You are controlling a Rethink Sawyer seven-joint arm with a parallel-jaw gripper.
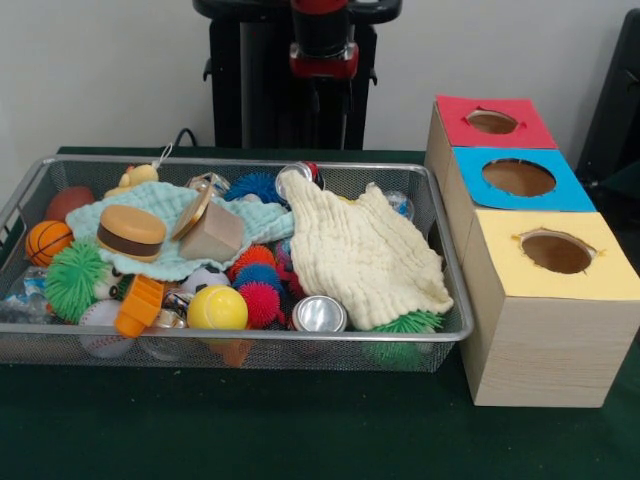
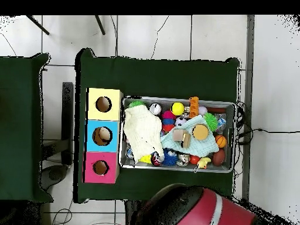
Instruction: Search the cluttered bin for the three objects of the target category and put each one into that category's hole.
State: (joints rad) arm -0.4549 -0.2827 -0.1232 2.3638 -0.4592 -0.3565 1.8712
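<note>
The cluttered bin (image 1: 447, 250) is a wide wire mesh tray on the green table, also in the overhead view (image 2: 235, 137). It holds a cream cloth (image 1: 365, 255), a teal cloth (image 1: 150, 215) with a toy burger (image 1: 131, 231) on it, a yellow ball (image 1: 217, 308), a small basketball (image 1: 47, 241), a green spiky ball (image 1: 75, 280), red and blue spiky balls (image 1: 260, 285), a silver can (image 1: 319, 315) and an orange toy (image 1: 139, 305). Beside it stand three wooden boxes with holes: red top (image 1: 455, 115), blue top (image 1: 470, 190), yellow top (image 1: 500, 265). The gripper shows at the top of the front view.
The arm's red body (image 2: 193, 214) shows at the overhead view's bottom edge and its red and black links (image 1: 323, 55) in front of the pedestal. A yellow duck (image 1: 135, 178) and a tan block (image 1: 212, 235) lie in the bin. Green cloth (image 1: 250, 420) covers the table.
</note>
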